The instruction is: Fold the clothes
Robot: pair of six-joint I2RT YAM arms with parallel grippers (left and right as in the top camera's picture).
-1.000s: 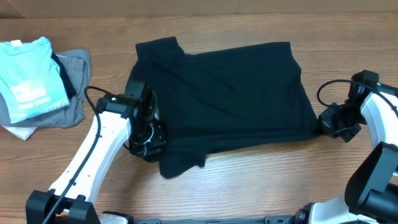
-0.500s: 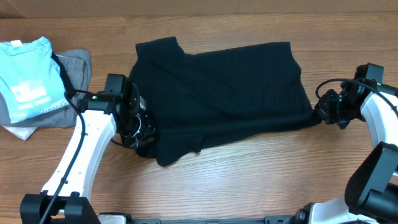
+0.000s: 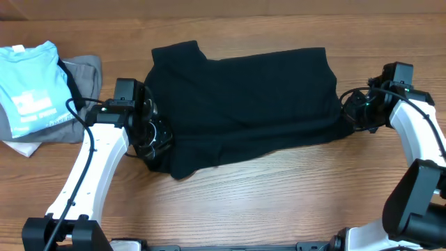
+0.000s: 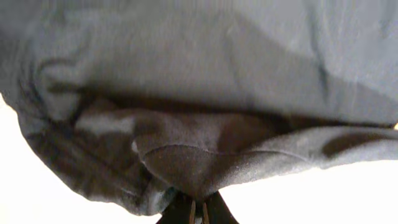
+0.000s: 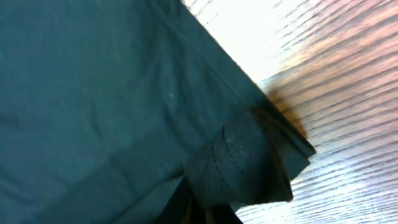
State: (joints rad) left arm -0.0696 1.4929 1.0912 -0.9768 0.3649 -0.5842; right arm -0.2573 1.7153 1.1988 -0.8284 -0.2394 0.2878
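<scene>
A black shirt [image 3: 244, 97] lies spread across the middle of the wooden table, its front part folded back over itself. My left gripper [image 3: 155, 143] is shut on the shirt's lower left corner; in the left wrist view the cloth [image 4: 205, 124] bunches over the closed fingers [image 4: 199, 211]. My right gripper [image 3: 350, 115] is shut on the shirt's lower right corner; in the right wrist view a folded hem [image 5: 249, 162] is pinched in the fingers [image 5: 202, 208].
A light blue folded shirt [image 3: 31, 87] lies on a grey garment [image 3: 83, 97] at the far left, with a white piece [image 3: 21, 148] under them. Bare wood [image 3: 279, 195] runs along the front of the table.
Both grippers have carried the shirt's front edge away from the table's near side, toward the back. The left gripper moved back and slightly left, the right gripper back and slightly inward, and the front fold narrowed.
</scene>
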